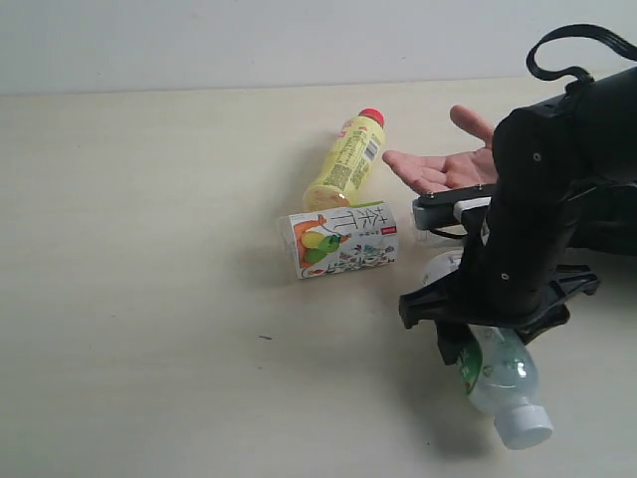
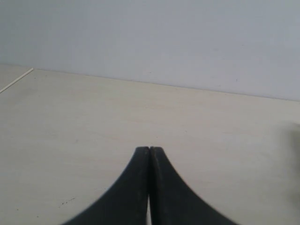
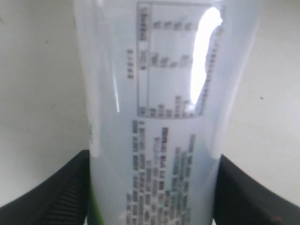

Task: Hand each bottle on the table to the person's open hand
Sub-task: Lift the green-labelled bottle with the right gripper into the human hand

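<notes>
My right gripper (image 1: 476, 344) (image 3: 152, 187) is shut on the clear bottle with a white cap (image 1: 506, 383) (image 3: 159, 93), its black fingers (image 3: 65, 192) pressed against both sides of the printed label. The bottle slants low over the table (image 1: 149, 249), cap toward the front edge. The person's open hand (image 1: 443, 164) is held palm up just behind my right arm. The yellow bottle with a red cap (image 1: 348, 159) and the bottle with a white fruit-picture label (image 1: 343, 239) lie on their sides mid-table. The clear red-capped bottle is out of view. My left gripper (image 2: 149, 150) is shut and empty over bare table (image 2: 70, 117).
My bulky black right arm (image 1: 557, 199) with its cable loop fills the right side and hides the table behind it. A pale wall (image 1: 249, 40) runs along the table's far edge. A tiny dark speck (image 1: 265, 338) marks the front middle.
</notes>
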